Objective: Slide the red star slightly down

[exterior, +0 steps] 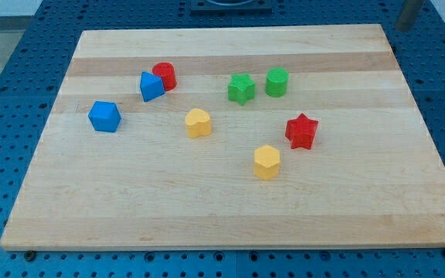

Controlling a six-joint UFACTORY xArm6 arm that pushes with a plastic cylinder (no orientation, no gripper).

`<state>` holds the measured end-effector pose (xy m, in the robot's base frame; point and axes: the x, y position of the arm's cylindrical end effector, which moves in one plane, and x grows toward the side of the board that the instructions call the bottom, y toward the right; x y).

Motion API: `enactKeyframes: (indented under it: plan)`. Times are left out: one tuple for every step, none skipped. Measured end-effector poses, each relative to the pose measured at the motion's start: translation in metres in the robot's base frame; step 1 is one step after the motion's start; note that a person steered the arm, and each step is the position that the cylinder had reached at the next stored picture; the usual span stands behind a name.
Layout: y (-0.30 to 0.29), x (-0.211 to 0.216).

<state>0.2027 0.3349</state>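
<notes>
A: Red star [301, 130] position? 
B: Right of centre in the frame, just up-right of the yellow hexagon [266, 162], below the green cylinder [276, 82]. 
A: My tip? 
B: Tip visible: the grey rod-like shape [408, 14] at the upper right corner, off the board [230, 224]. No pincer on this rig, so no state to log. 
A: Progress? 
B: Judged 0 done: nothing touches the star; approach and downward push both remain.

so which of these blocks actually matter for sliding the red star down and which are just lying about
Part of the job:
- red star
- my tip, off the board at the view's top right

Just lying about:
- red cylinder
- blue triangular block
- blue cube
- green star
- green cylinder
- yellow heart
- yellow hexagon
</notes>
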Motion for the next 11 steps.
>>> enactKeyframes:
  plan:
    - [-0.004, 0.001]
    - [-0.031, 0.014]
    - [-0.068, 0.033]
    - [-0.102, 0.052]
    - [-0.134, 0.082]
    - [-0.163, 0.119]
    - [-0.185, 0.152]
    - [-0.224, 0.184]
    - [-0.265, 0.205]
    - [-0.289, 0.22]
    - [-0.285, 0.223]
